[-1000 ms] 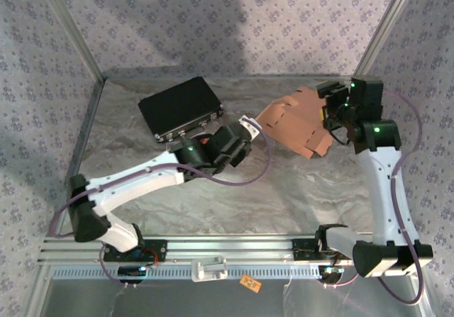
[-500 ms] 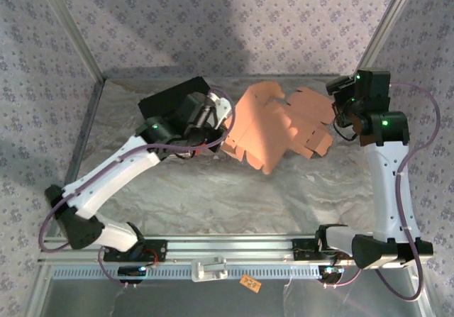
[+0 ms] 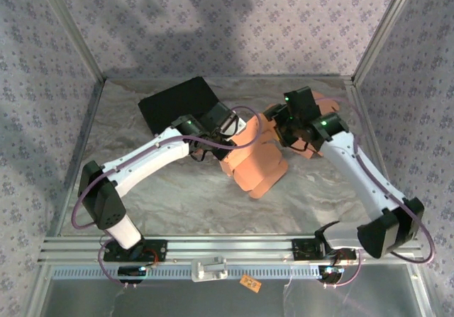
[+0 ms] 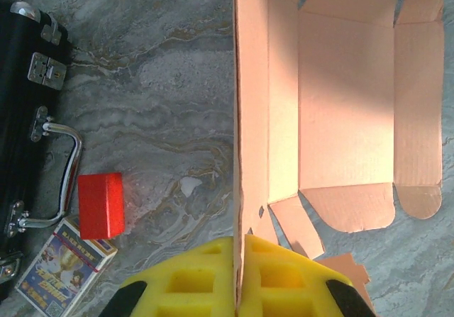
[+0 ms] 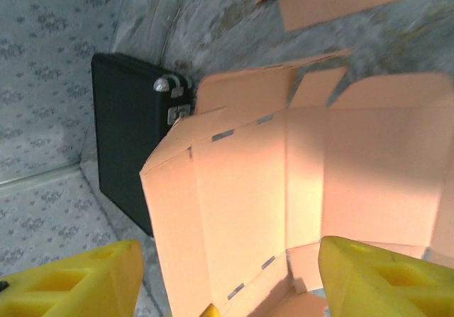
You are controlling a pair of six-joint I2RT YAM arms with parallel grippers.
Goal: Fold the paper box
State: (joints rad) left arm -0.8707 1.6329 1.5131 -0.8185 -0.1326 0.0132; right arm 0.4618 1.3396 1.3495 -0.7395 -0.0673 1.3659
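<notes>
Marbled grey counter (image 3: 181, 203) fills the floor of a cell walled in patterned fabric. The paper box (image 3: 254, 162) sits near its middle, partly raised and not yet closed. A black case (image 3: 177, 104) lies at about ten o'clock from the box.

The left fingers (image 4: 184, 283) are clenched on the thin edge of one upright box wall. In the left wrist view that wall runs straight toward twelve o'clock, with the open tray and its loose flaps lying off toward three o'clock. The right fingers (image 5: 383, 274) are released and spread wide, hanging over the box interior with nothing between them.

The main risk is that single pinch on one cardboard edge. If the left arm pulls or twists while the right one presses down, the wall could slide out of the grip. It could also crease away from its scored line or tear at the slots.

The box is light and rests on a smooth surface. A push from the right side that is not squarely over a fold would probably shove the whole box toward nine o'clock rather than bend the panel. That way lie the case, a red block (image 4: 101, 205) and a small printed pack (image 4: 62, 266), all near the held wall.

The free flaps could also catch under a descending finger and fold the wrong way.
</notes>
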